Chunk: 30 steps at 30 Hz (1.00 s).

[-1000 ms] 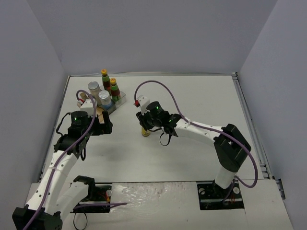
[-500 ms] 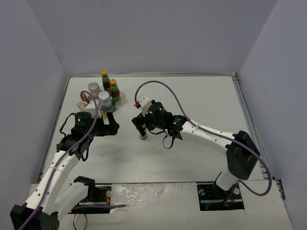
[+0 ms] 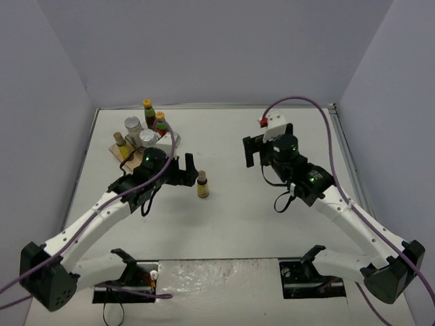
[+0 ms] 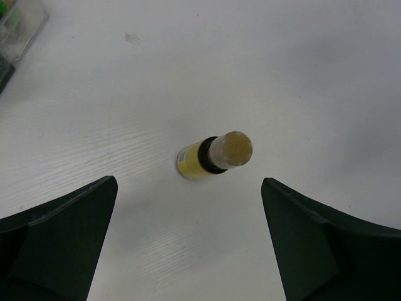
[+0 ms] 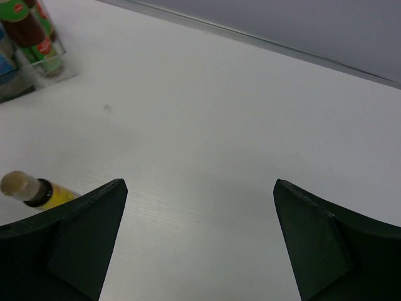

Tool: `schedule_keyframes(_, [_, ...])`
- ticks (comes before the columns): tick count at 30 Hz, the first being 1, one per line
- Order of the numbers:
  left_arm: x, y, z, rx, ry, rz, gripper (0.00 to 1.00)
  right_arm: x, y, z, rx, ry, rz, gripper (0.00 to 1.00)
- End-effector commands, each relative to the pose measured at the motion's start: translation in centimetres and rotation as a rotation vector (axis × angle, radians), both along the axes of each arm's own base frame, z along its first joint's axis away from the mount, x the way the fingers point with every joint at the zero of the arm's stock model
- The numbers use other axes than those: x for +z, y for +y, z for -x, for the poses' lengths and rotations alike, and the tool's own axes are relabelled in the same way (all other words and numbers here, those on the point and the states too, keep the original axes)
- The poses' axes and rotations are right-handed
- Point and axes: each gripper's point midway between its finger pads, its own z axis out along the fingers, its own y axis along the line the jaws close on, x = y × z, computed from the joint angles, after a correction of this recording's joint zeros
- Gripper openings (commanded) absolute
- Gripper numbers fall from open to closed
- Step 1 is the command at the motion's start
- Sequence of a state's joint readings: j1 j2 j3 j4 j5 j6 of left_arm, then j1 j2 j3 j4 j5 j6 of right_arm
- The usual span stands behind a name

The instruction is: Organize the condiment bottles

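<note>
Presently, a slim yellowish brown-capped bottle (image 3: 202,185) is seen upright, alone on the white table (image 3: 238,224). Just beside, at ten o'clock, the left gripper (image 4: 190,219) is spread, nothing gripped. At two o'clock, well apart, the right gripper (image 5: 200,238) is spread, empty.

White table (image 3: 272,231) enclosed by plain, seemingly pale lavender walls (image 3: 224,47).

A robotics lab test cell — a white table (image 3: 238,224) boxed in by plain grey panels (image 3: 224,47), left arm (image 3: 95,216) and right arm (image 3: 353,221) bolted at its near edge — purple cable (image 3: 299,99) looping loose.
</note>
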State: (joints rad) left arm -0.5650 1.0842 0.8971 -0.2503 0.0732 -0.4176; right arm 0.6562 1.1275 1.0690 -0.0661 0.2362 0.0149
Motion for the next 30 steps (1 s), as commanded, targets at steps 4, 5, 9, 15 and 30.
schedule_keyframes(4, [1.4, -5.1, -2.9, 0.042, -0.096, -0.006, 0.91, 0.2, -6.4, 0.0, -0.205, -0.015, -0.049, 1.00])
schedule_keyframes(5, [1.5, -5.3, -2.9, 0.049, -0.099, -0.003, 0.91, 0.3, -6.6, 0.0, -0.210, -0.017, -0.055, 1.00])
schedule_keyframes(9, [-0.3, -5.9, -3.6, 0.082, -0.073, -0.045, 0.81, -0.1, -7.3, 0.3, -0.218, -0.010, -0.061, 1.00])
schedule_keyframes(15, [-2.3, -6.3, -4.2, 0.107, -0.049, -0.102, 0.58, -0.4, -7.8, 0.2, -0.220, -0.001, -0.061, 1.00])
schedule_keyframes(30, [1.8, -1.4, -4.2, 0.230, -0.104, -0.136, 0.00, -1.2, -7.7, -0.3, -0.201, 0.023, -0.046, 1.00])
